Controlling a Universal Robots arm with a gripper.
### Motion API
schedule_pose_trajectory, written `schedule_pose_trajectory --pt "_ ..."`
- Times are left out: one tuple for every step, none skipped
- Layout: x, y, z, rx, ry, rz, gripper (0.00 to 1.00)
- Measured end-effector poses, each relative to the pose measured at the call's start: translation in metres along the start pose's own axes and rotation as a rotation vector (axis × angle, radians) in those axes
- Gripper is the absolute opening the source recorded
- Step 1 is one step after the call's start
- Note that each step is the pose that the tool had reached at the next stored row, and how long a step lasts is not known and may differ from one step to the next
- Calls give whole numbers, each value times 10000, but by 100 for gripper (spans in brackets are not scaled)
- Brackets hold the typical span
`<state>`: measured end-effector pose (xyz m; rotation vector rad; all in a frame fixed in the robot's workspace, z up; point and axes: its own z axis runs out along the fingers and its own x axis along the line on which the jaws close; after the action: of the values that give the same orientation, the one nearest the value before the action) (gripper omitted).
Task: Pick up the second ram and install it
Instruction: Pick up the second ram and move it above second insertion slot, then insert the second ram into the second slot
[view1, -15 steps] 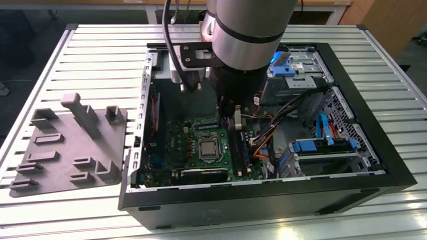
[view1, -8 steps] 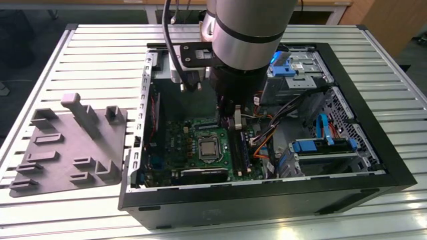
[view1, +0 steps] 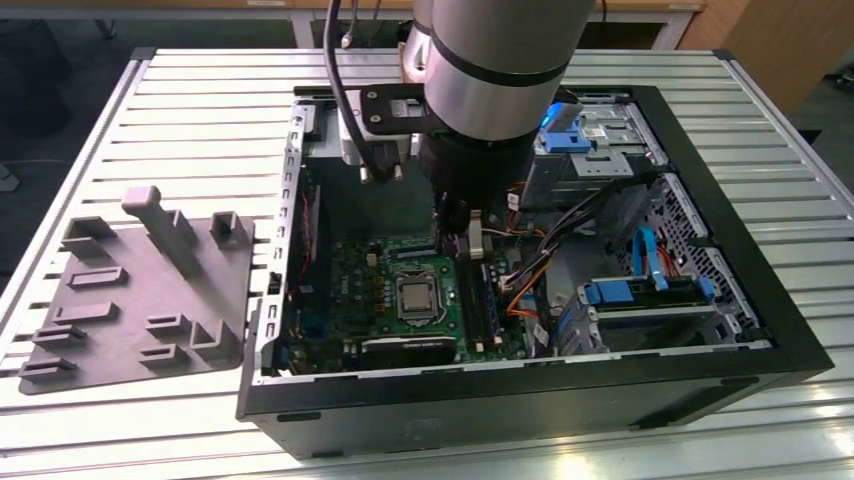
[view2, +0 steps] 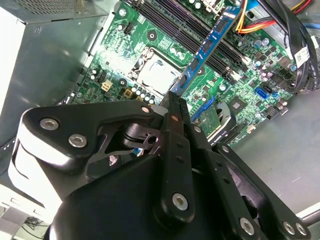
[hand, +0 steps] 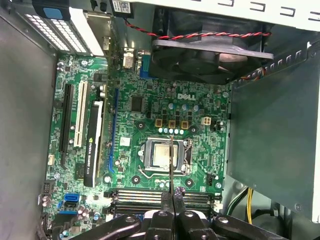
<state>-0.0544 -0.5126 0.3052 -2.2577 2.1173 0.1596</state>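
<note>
Evidently mid-install: the pincer (view2: 172, 100) is clamped on the ram (view2: 207, 47), holding it inside the case (view1: 534, 400) over the motherboard (hand: 150, 90), close to the slots (hand: 140, 197) but, we judge, not yet seated. Seating calls for its edge squared along a free slot before any press.
</note>
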Motion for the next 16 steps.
schedule_pose_trajectory --pt "0 0 0 0 0 0 11" --pt "0 0 0 1 0 4 11" --pt "0 0 0 1 0 7 11" --pt "0 0 0 1 0 7 11" --pt "0 0 0 1 -1 8 11" --pt "0 0 0 1 0 8 11" --pt "0 0 0 1 0 8 11" --pt "0 0 0 2 0 9 11" --pt "0 0 0 1 0 8 11" --pt "0 0 0 2 -1 9 11" --pt "0 0 0 1 0 9 11" --pt "0 0 0 2 -1 9 11" --pt "0 0 0 2 -1 13 11" --pt "0 0 0 4 -1 36 11" --pt "0 0 0 8 -3 75 11" --pt "0 0 0 12 -4 117 11"
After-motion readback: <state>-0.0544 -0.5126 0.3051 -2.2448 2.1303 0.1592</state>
